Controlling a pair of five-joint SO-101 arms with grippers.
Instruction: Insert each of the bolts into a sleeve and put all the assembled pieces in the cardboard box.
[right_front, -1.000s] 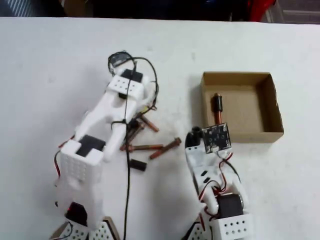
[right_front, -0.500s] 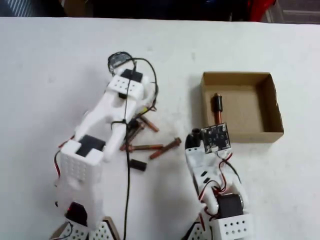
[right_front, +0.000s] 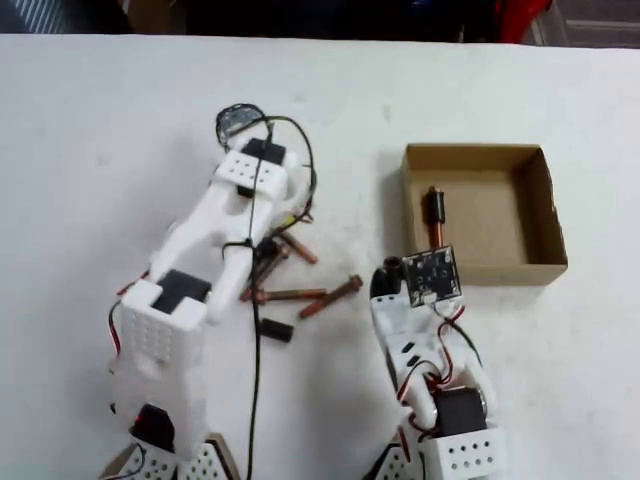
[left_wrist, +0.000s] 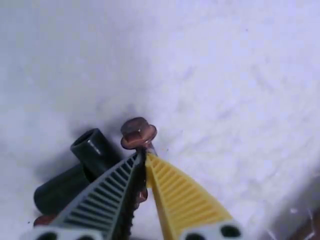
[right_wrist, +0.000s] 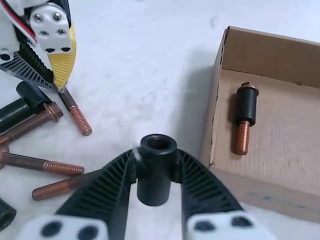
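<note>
Left gripper (left_wrist: 144, 156) fingers pinch bolt (left_wrist: 138, 133) under head; right gripper (right_wrist: 156, 172) fingers clamp sleeve (right_wrist: 157, 150), bore up. Lift clear, align shank coaxial before pushing.

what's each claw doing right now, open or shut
left claw: closed on a bolt
right claw: closed on a black sleeve

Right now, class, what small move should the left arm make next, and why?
Probably lift the bolt clear of the pile. The left hand is shut on its shank just below the head, with other parts lying close by, while the right hand holds a sleeve upright with its bore showing, apparently ready to receive the bolt.
</note>
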